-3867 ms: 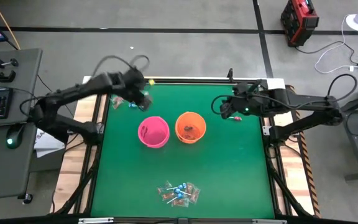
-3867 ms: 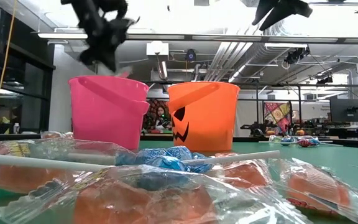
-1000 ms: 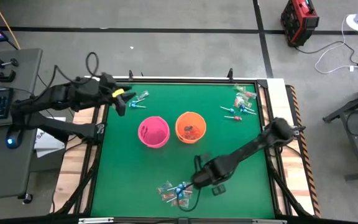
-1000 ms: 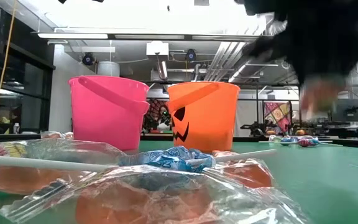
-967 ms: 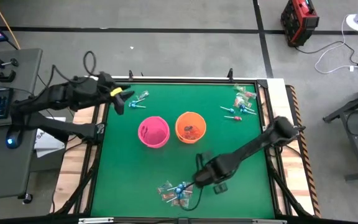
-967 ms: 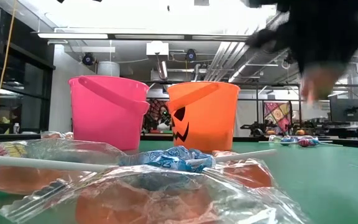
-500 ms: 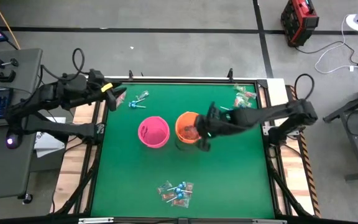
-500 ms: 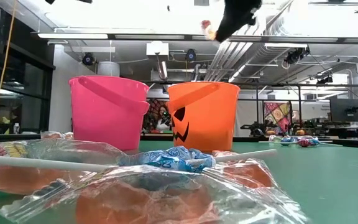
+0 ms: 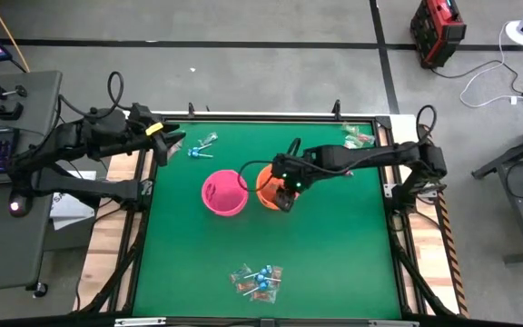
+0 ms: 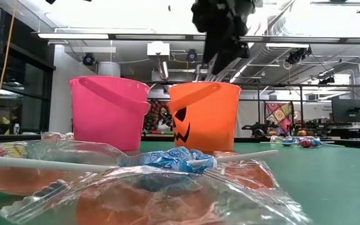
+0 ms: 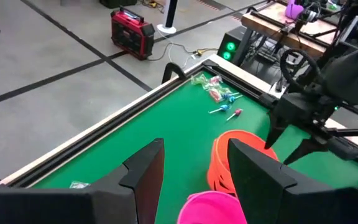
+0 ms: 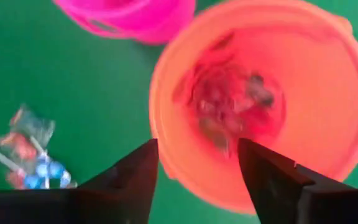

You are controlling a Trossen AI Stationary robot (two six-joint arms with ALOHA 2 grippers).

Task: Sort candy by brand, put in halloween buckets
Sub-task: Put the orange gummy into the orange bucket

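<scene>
Two small buckets stand side by side near the middle of a green table (image 9: 334, 245), touching or nearly so: a pink bucket (image 9: 223, 193) toward the left arm's side and an orange bucket (image 9: 271, 189) with a dark jack-o'-lantern face toward the right arm's side. The right gripper (image 9: 284, 186) hangs directly over the orange bucket, its two dark fingers (image 12: 272, 180) spread apart with nothing pinched between them; its wrist camera looks straight down into the bucket, where a blurred heap of red wrapped sweets (image 12: 229, 102) lies on the bottom. The left gripper (image 9: 172, 143) waits at the table's far left corner, fingers spread and empty, just beside a couple of loose candies (image 9: 202, 145) on the green surface. A second small cluster of candy (image 9: 352, 141) lies at the far right corner, well apart from the buckets; in it are wrapped sweets and a few lollipops. A third pile (image 9: 260, 282) sits at the near edge of the table, made up of blue-headed lollipops (image 10: 167, 159) on thin white sticks mixed with flat red-and-clear wrapped pieces (image 10: 136, 203). Seen level from table height, this near pile fills the foreground, with both buckets upright behind it and the right gripper dark above the orange one.
</scene>
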